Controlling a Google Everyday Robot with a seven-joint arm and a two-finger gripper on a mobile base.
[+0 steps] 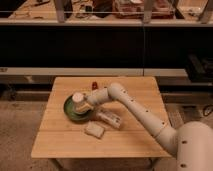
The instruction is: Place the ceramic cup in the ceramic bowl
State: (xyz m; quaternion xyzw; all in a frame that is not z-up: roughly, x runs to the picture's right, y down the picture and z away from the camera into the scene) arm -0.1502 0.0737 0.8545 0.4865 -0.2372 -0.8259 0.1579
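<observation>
Wooden table [65, 140] — gripper [86, 106] w/ ceramic cup [80, 100] over half-hidden ceramic bowl [70, 111]

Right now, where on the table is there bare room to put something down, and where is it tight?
Bare wood shows along the table's front edge, its far right half beyond the arm, and its back left corner. It is crowded left of centre: the ceramic bowl, the gripper with the ceramic cup over it, the clear packet, the whitish block.
</observation>
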